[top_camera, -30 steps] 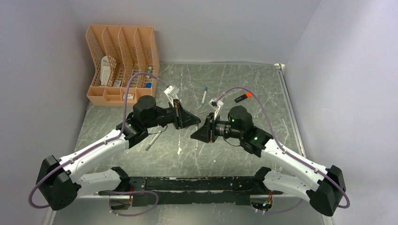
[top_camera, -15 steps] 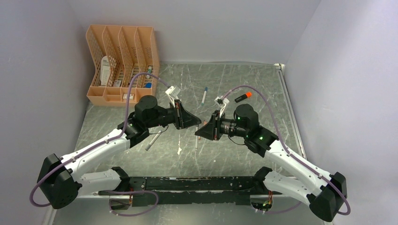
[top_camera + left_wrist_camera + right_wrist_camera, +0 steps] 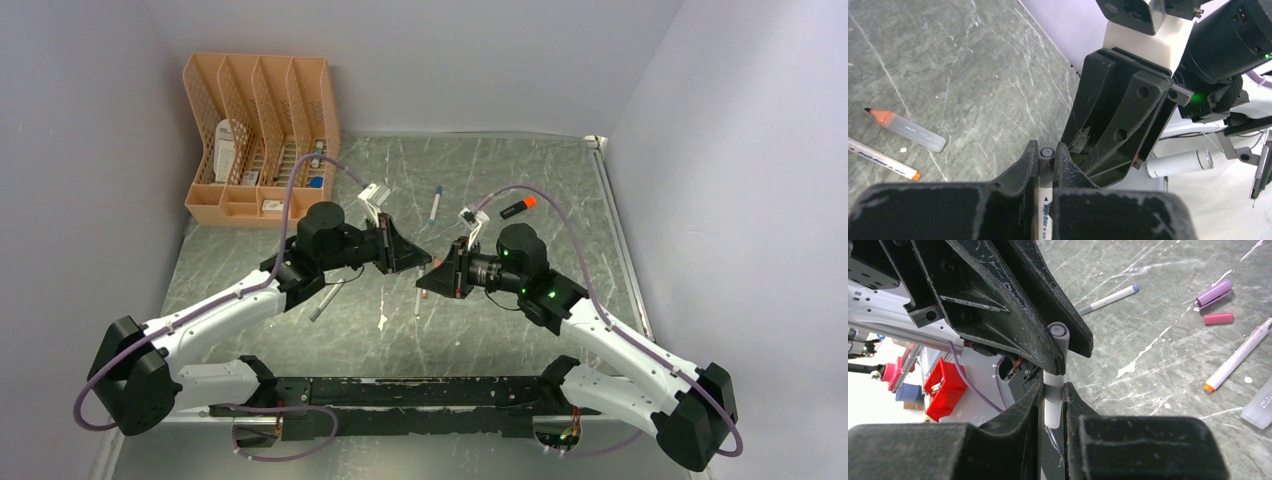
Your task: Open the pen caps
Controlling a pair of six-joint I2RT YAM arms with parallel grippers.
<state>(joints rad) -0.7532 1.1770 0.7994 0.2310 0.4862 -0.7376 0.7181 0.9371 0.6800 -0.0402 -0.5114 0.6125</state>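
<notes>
Over tabletop [image 3: 520, 170], tools [image 3: 1046, 152] [image 3: 1053, 385] tight on pen [image 3: 1054, 402]

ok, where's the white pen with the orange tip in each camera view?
Top: white pen, a thin line on the table, just base-side of the meeting gripper tips; tip colour too small to tell.
Left wrist: the pen at bottom left, orange tip pointing right.
Right wrist: the pen at right, slanting, orange tip lowest.
Shared landmark: left gripper and right gripper meeting at one grey-capped pen.
</notes>
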